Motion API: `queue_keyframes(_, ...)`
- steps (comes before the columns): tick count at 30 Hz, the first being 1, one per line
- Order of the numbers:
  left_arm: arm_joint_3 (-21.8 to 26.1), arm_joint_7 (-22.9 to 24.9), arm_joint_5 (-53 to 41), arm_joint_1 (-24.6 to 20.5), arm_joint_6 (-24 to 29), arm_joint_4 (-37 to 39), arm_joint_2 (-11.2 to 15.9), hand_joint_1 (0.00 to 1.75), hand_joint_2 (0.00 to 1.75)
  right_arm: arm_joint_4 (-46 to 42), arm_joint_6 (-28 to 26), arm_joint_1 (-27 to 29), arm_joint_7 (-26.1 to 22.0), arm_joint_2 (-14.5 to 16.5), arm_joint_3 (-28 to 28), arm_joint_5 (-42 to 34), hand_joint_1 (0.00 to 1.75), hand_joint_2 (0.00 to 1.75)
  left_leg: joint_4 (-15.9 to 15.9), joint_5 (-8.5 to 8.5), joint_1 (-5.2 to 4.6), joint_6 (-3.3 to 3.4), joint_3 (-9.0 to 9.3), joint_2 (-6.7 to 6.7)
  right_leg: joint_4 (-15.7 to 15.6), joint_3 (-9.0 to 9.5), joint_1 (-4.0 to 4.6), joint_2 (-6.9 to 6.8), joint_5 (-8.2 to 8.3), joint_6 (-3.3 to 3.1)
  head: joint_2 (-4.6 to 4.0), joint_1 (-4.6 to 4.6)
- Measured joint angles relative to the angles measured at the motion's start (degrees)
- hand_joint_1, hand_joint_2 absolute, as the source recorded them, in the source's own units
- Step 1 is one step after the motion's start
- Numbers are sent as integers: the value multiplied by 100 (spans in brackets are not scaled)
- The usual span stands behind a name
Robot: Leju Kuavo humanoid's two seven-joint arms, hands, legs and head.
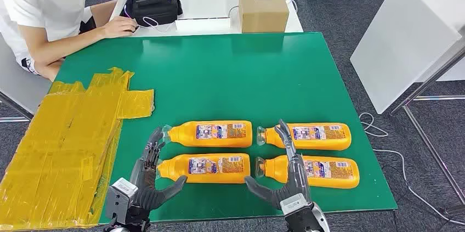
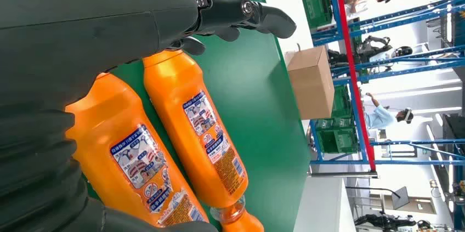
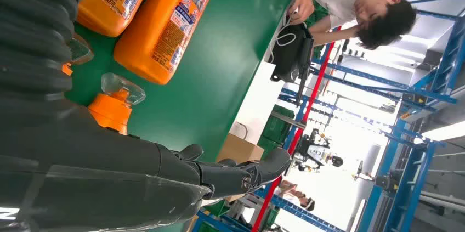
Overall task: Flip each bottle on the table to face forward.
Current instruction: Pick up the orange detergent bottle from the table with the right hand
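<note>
Four orange bottles lie on their sides in two rows on the green table [image 1: 230,73], printed labels up. The far left bottle [image 1: 211,133] and near left bottle [image 1: 205,167] point their necks toward my left hand [image 1: 147,180]. It is open, with fingers spread beside those necks and nothing held. My right hand [image 1: 286,180] is open too, its fingers reaching over the shoulders of the far right bottle [image 1: 310,136] and near right bottle [image 1: 318,170]. The left wrist view shows both left bottles [image 2: 200,128] up close. A capped neck [image 3: 112,108] lies by the right hand [image 3: 137,171].
A person [image 1: 38,12] sits at the far left corner by a black device [image 1: 153,1]. A cardboard box [image 1: 263,10] stands on the white table beyond. Flattened yellow-taped cardboard [image 1: 66,144] covers the table's left side. A white cabinet [image 1: 406,29] stands to the right.
</note>
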Motion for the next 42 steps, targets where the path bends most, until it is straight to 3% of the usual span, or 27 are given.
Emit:
queue_keyframes(31, 0, 0, 0, 0, 0, 0, 0, 0, 175, 0, -1, 0, 0, 0, 0, 0, 0, 175, 0, 0, 0, 0, 0, 0, 0, 0, 0, 0, 0, 0, 0, 0)
queue_keyframes(32, 0, 0, 0, 0, 0, 0, 0, 44, 175, 0, -1, 0, 0, 0, 0, 0, 0, 175, 0, 0, 0, 0, 0, 0, 0, 0, 0, 0, 0, 0, 0, 0)
queue_keyframes(33, 0, 0, 0, 0, 0, 0, 0, 87, 175, 0, -1, 0, 1, 0, 0, 0, 7, 175, 0, 0, 0, 0, 0, 0, 0, 0, 0, 0, 0, 0, 0, 0)
queue_keyframes(35, 0, 0, 0, 0, 0, 0, 0, 175, 175, 0, -1, 0, 1, 0, 0, 0, 80, 175, 0, 0, 0, 0, 0, 0, 0, 0, 0, 0, 0, 0, 0, 0)
queue_keyframes(37, 0, 0, 0, 0, 0, 0, 0, 175, 175, 0, -1, 0, 0, 0, -1, 0, 160, 175, 0, 0, 0, 0, 0, 0, 0, 0, 0, 0, 0, 0, 0, 0)
queue_keyframes(39, 0, 0, 0, 0, 0, 0, 0, 175, 175, 0, -1, 0, 0, 0, -1, 1, 174, 175, 0, 0, 0, 0, 0, 0, 0, 0, 0, 0, 0, 0, 0, 0)
queue_keyframes(42, 0, 0, 0, -1, 1, 0, 0, 175, 175, 0, -1, -3, 0, -2, 0, 1, 175, 175, 0, 0, 0, 0, 0, 0, 0, 0, 0, 0, 0, 0, 0, 0)
